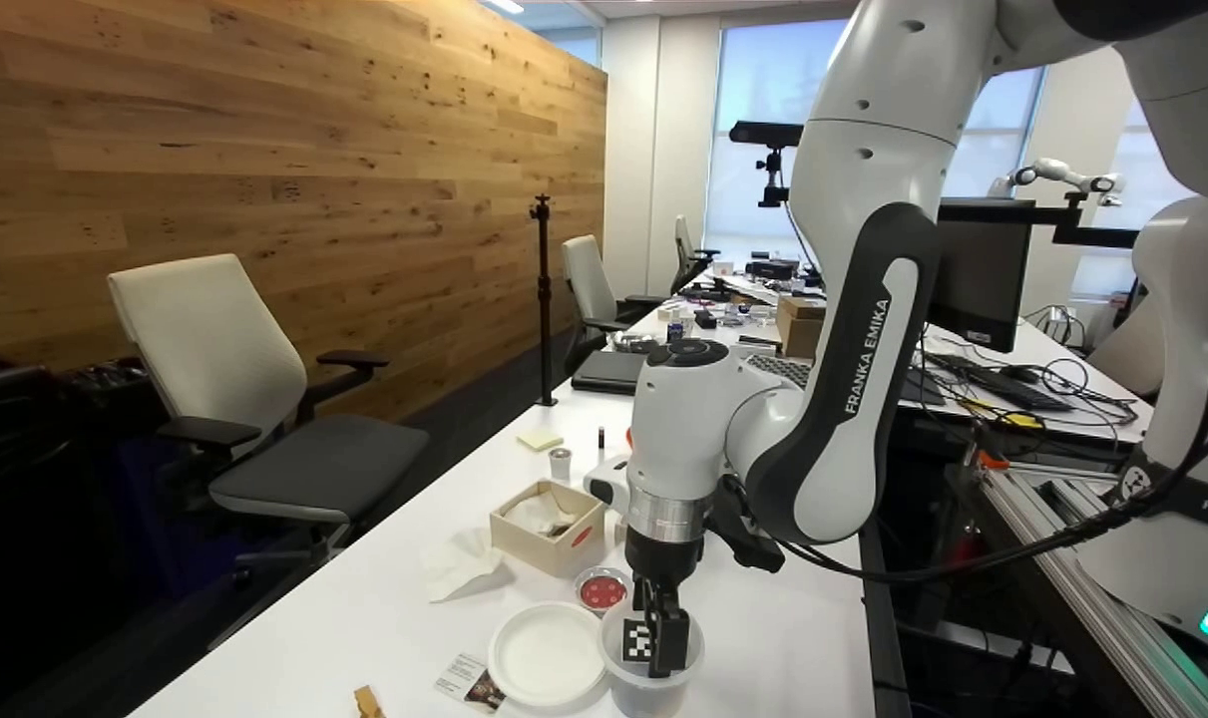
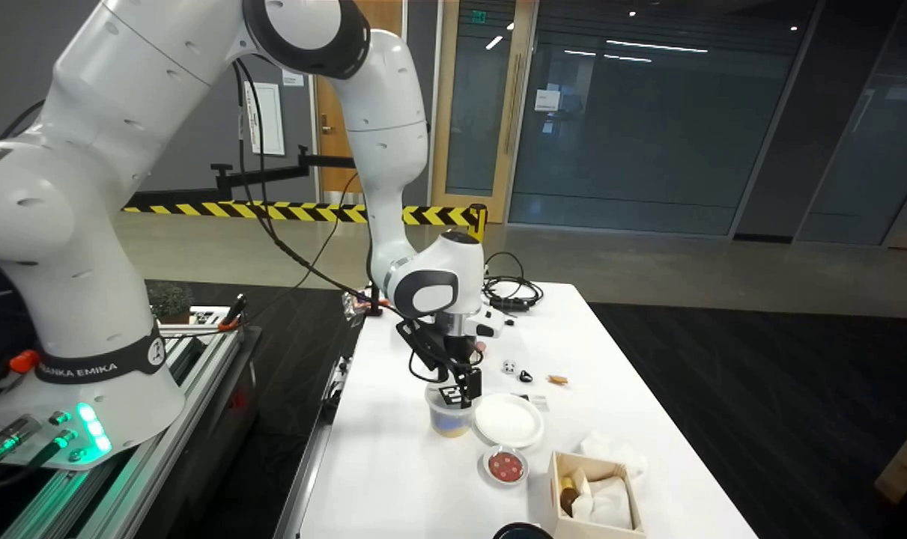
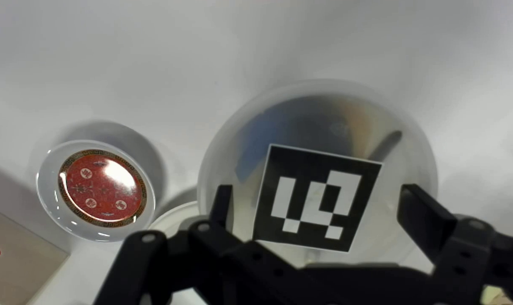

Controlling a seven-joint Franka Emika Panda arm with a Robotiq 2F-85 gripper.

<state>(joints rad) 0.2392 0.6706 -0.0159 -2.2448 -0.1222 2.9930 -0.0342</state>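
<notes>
Wrist view: my gripper [image 3: 317,203] stands with jaws spread, nothing clamped, over the translucent plastic tub [image 3: 324,131], centred slightly toward 12 o'clock — round, no long axis. A square black-and-white marker [image 3: 317,197] lies on top; a glossy red-centred dish [image 3: 101,190] sits at 9 o'clock. In an exterior view, the wooden box [image 1: 529,543] bears near 11 o'clock from the tub. In an exterior view, the smooth white plate [image 2: 509,421] lies just beside the tub — at 3 o'clock.

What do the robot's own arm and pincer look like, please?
The arm is whitish and rounded, with black panels, one lettered FRANKA EMIKA. A silvery ring sits above the black pincer, which has two blocky fingers. Black cables run along the arm, and green lights shine on its base.
</notes>
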